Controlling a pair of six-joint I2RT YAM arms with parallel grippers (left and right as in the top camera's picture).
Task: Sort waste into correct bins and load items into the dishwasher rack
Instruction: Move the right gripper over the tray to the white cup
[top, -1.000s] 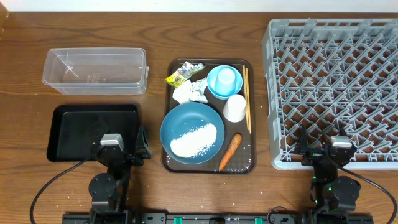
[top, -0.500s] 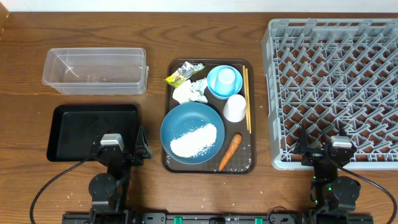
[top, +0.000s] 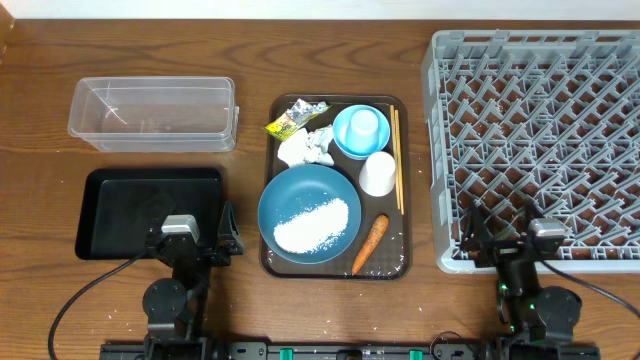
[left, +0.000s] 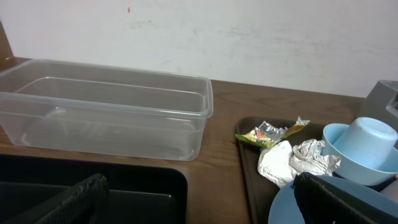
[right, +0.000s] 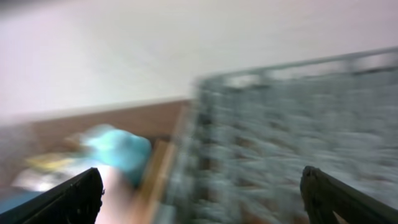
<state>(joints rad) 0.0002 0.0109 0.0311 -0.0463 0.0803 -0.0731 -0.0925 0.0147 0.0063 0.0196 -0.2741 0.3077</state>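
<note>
Nearest the table's front edge, the left gripper (top: 190, 238) and right gripper (top: 503, 240) both stand spread wide, holding nothing. The left hangs over the black tray (top: 120, 215). The right is at the near rim of the grey rack (top: 540, 130) (its wrist view is blurred). On the brown tray (top: 385, 262) lie the carrot (top: 369, 244) and the blue plate (top: 300, 190) with rice (top: 311, 224). Beyond them are the cup (top: 378, 173), chopsticks (top: 396, 160), bowl (top: 340, 140), tissue (top: 308, 147) and wrapper (top: 291, 120). The clear tub (top: 152, 113) stands at the far left.
</note>
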